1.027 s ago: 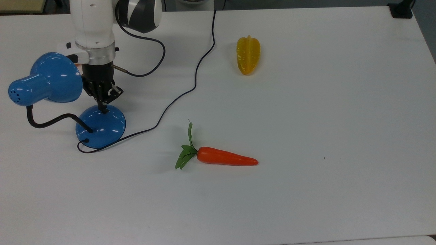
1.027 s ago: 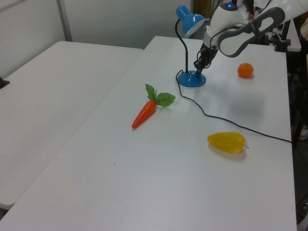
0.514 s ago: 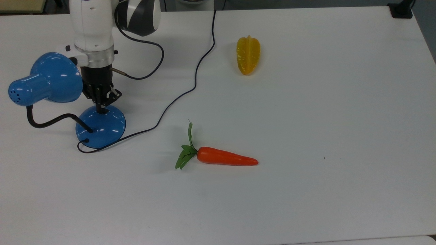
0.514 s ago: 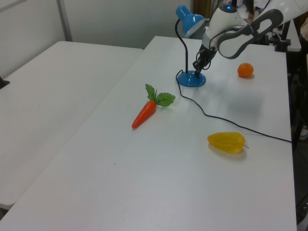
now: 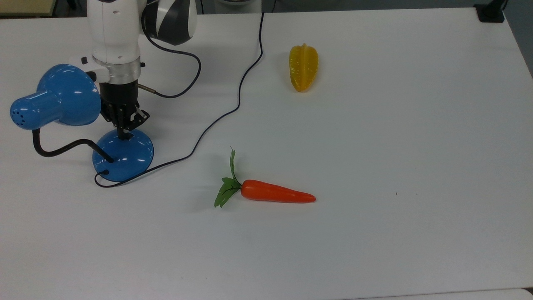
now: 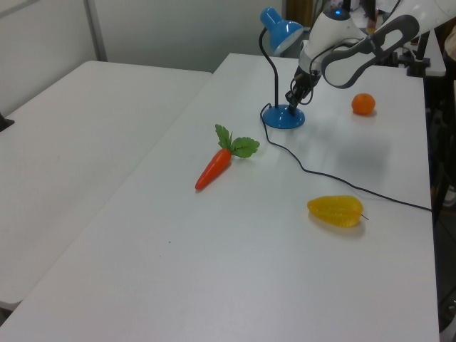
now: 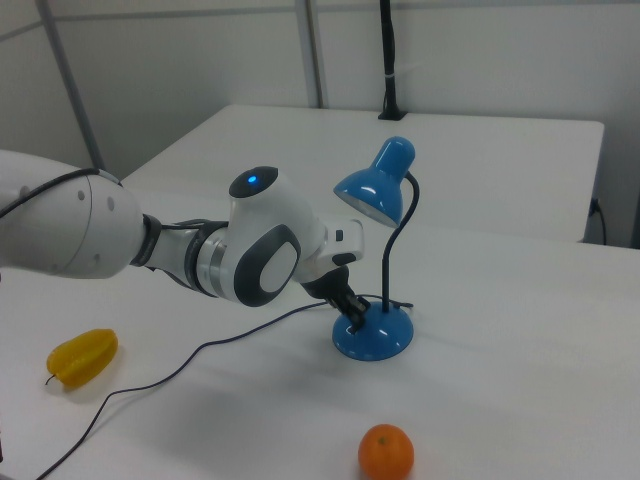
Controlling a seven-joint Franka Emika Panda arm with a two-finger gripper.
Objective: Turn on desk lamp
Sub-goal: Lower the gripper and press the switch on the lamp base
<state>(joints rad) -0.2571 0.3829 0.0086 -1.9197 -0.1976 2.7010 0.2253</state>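
The desk lamp (image 5: 123,160) stood near the top view's left bench (image 5: 374,233) edge. The end effector (image 5: 123,134), fingers pressed together, touched its base; off-centre pressure could have tipped or slid it.

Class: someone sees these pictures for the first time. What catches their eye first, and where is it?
The glossy blue desk lamp at the top view's left, with the gripper down on its domed base. Next, the orange carrot lying mid-table and the yellow star fruit beyond the black cord.
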